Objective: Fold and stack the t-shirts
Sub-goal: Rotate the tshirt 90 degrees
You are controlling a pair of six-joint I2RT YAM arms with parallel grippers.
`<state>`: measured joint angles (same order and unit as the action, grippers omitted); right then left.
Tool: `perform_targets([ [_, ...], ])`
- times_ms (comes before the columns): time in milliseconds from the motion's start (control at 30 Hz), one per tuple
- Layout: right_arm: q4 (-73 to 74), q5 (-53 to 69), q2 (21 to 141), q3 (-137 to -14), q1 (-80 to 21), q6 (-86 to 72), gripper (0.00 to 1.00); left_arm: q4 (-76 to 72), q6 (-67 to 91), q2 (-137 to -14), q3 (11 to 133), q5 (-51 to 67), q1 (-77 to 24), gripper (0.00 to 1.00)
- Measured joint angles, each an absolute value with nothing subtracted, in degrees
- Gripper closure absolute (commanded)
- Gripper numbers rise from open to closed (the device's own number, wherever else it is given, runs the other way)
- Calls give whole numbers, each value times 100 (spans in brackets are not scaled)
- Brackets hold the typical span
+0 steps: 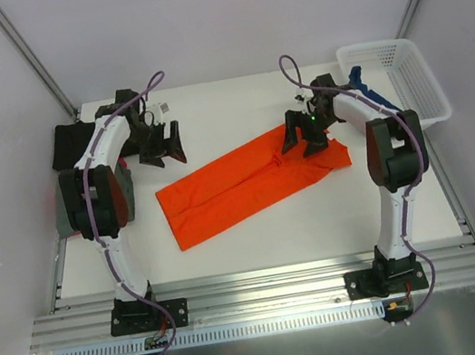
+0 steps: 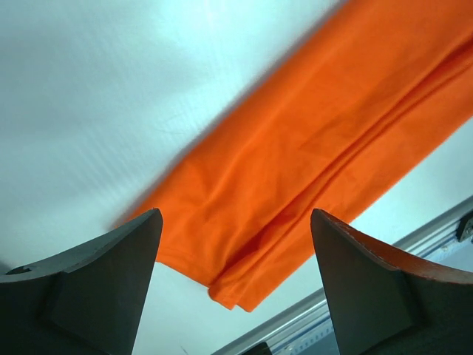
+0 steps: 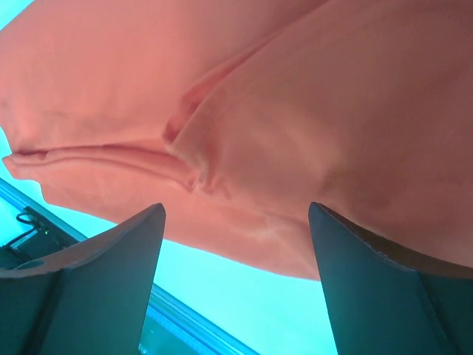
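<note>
- Top view: one bright orange-red cloth t-shirt (image 1: 248, 185), folded into a long strip, lies diagonally mid-frame on the white table (image 1: 235, 109). One black cloth t-shirt (image 1: 71, 144) lies upper left. One blue cloth t-shirt (image 1: 367, 88) is at the left rim of the white plastic mesh basket (image 1: 371, 46).
- The left gripper (image 1: 163, 146) is spread over bare table. The right gripper (image 1: 304, 138) is spread over the strip's right end.
- Left wrist: left gripper (image 2: 235, 222) spread, the strip's end lower centre, bare table upper left.
- Right wrist: right gripper (image 3: 236, 211) spread, creased orange cloth filling the upper frame.

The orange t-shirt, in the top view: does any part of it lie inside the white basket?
No. The orange t-shirt lies on the table, clear of the white basket at the far right corner.
</note>
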<state>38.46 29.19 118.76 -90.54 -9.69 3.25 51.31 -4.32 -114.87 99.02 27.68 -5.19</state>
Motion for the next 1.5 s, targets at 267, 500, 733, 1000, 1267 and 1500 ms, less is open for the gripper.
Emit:
perform_targets([
  [267,3863,2867,11587,-8868,-945,432,17,5393,-580,-12348,10291,2491,-279,17],
  [500,3907,2757,11590,-8868,-884,475,17,5693,-650,-12809,10342,2497,-296,18],
  [733,3885,2689,11638,-8746,-854,521,17,5907,-722,-12811,10296,2502,-294,18],
  [1000,4016,2724,12558,-9839,-816,467,17,6311,-873,-12722,9911,2504,-346,18],
  [1267,3876,2749,13454,-11295,-851,327,17,6685,-989,-12693,9644,2554,-611,19],
  [1500,3570,2773,14278,-12621,-1035,82,16,6777,-1031,-12610,9443,2655,-1116,20],
])
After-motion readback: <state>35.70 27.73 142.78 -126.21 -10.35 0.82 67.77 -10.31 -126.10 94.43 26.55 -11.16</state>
